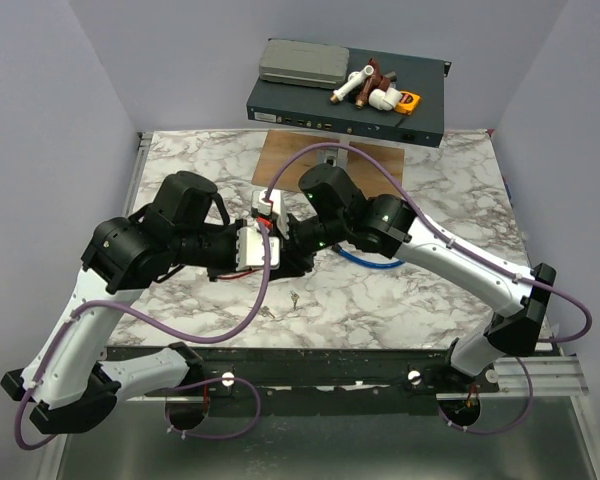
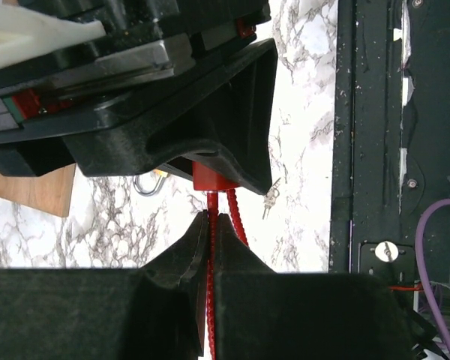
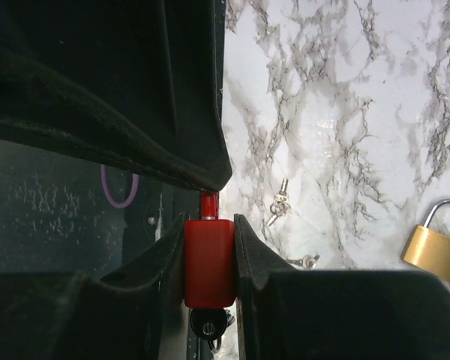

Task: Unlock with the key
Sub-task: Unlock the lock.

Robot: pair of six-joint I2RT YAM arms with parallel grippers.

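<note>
The red padlock [image 3: 208, 259] sits upright between my right gripper's [image 3: 208, 225] two fingers, which press on both of its sides. A key with a black head [image 3: 208, 324] is in the lock's underside. From the lock's top a thin red cable [image 2: 210, 204] runs into my left gripper [image 2: 211, 219], which is shut on it; a second strand [image 2: 238, 217] passes beside the fingers. In the top view both grippers meet over the middle of the marble table [image 1: 430, 290], left gripper [image 1: 268, 250] against right gripper [image 1: 294, 246]. The lock itself is hidden there.
Loose keys [image 3: 279, 204] and another key [image 3: 306, 261] lie on the marble below the grippers. A brass padlock [image 3: 435, 251] lies behind the keys. A blue cable [image 1: 375, 263] lies under the right arm. A wooden board [image 1: 320, 155] and a black box [image 1: 345, 100] with clutter stand behind.
</note>
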